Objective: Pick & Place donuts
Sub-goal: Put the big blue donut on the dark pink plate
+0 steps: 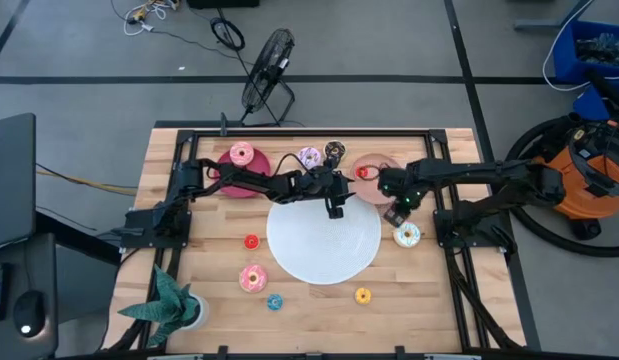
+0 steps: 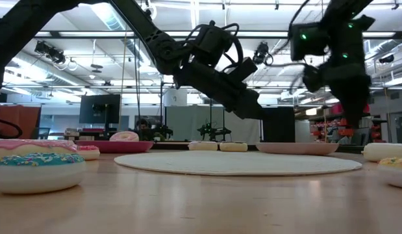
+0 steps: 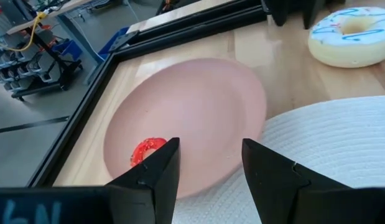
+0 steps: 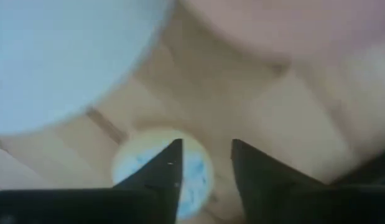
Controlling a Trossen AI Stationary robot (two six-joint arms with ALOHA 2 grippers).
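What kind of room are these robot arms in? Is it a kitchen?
Not a kitchen. It looks like a robotics lab or workshop: there's a bare concrete floor with loose cables, an orange shop vacuum beside the wooden table, and computer monitors under the ceiling strip lights.

Nine toy donuts lie on the table, counted from the high view with the clock face centred on the one big white woven disc.

Five are larger frosted rings:
- two pink frosted donuts, at ten o'clock and eight o'clock
- one purple frosted donut at twelve
- one chocolate-brown donut, also at twelve
- one white frosted donut at three

Four are tiny rings:
- two tiny red rings, at one o'clock and nine o'clock
- one tiny blue ring at seven
- one tiny yellow ring at five

There are two round plates: one crimson plate at ten and one salmon-pink plate at one. One green spiky plant stands at eight.
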